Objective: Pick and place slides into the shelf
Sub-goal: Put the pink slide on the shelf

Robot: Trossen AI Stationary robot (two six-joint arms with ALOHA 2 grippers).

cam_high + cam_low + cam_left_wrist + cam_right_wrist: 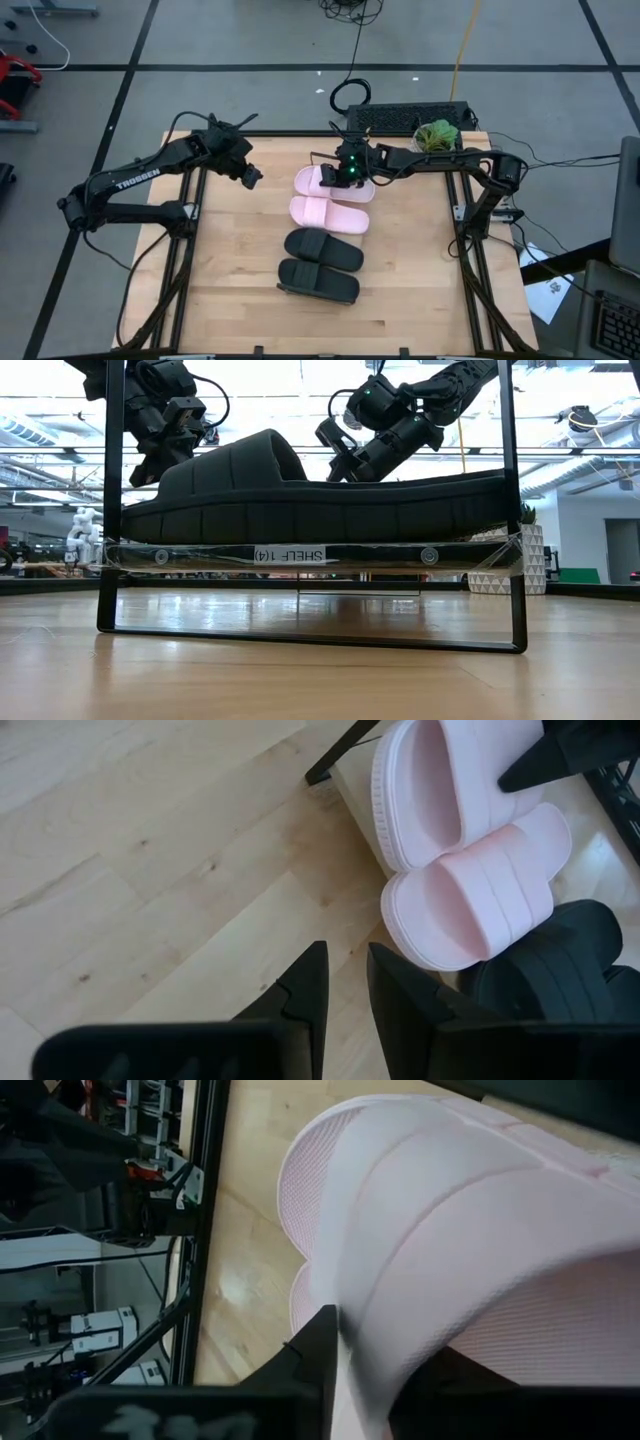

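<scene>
I have the right pincer (347, 176) straddling the strap of the far pink slide (322, 181) on the shelf (310, 554), its grip uncertain, and I judge that light, rubbery, springy strap the best hold.

The left gripper (345, 985) hangs above bare light-wood tabletop (150, 870), its two dark fingers (305, 990) parted by a narrow gap with nothing between them. Beyond lie two pale pink rubbery slide sandals (470, 900) side by side, touching, on a paler board (352, 795) with a thin dark frame bar (340, 750) at its end. Beside them sits what appears to be a black ribbed slide (545, 970), partly cut off.
</scene>
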